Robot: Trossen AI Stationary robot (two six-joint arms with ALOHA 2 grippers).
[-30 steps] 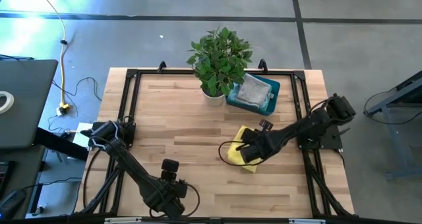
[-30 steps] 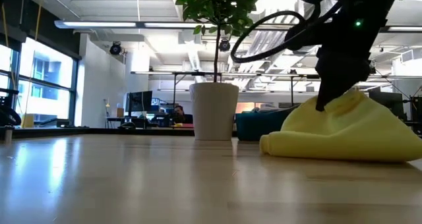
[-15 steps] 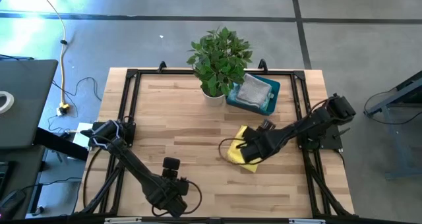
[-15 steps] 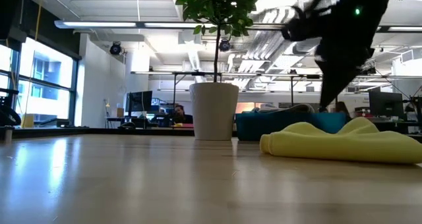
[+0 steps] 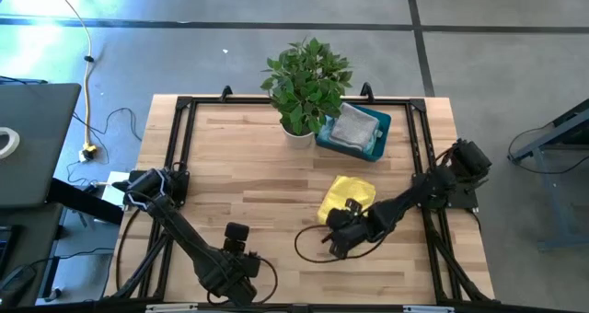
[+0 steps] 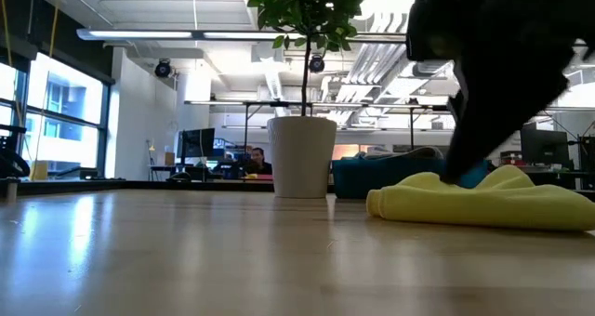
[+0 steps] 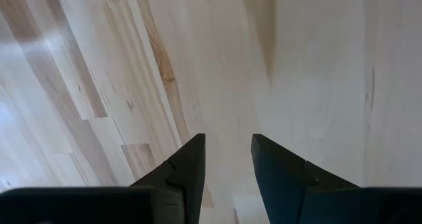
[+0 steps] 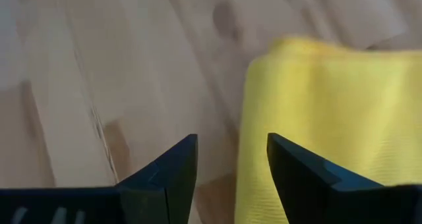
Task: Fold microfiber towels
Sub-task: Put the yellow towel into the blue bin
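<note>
Yellow towel [image 5: 348,196] flat on table [image 5: 248,166], right of centre, long axis diagonal toward teal bin [image 5: 354,129]. Right gripper [image 5: 333,241] beside its near end, fingers apart, empty. Left gripper [image 7: 226,168] at front edge, fingers apart. Bin's grey cloth [image 5: 351,125] partly leaf-hidden.

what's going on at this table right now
The right gripper is open and empty, just off the near edge of a yellow towel that lies loosely rumpled on the wooden table. The left gripper is open too, waiting over bare wood at the front. A grey towel sits in the teal bin beside the potted plant.
</note>
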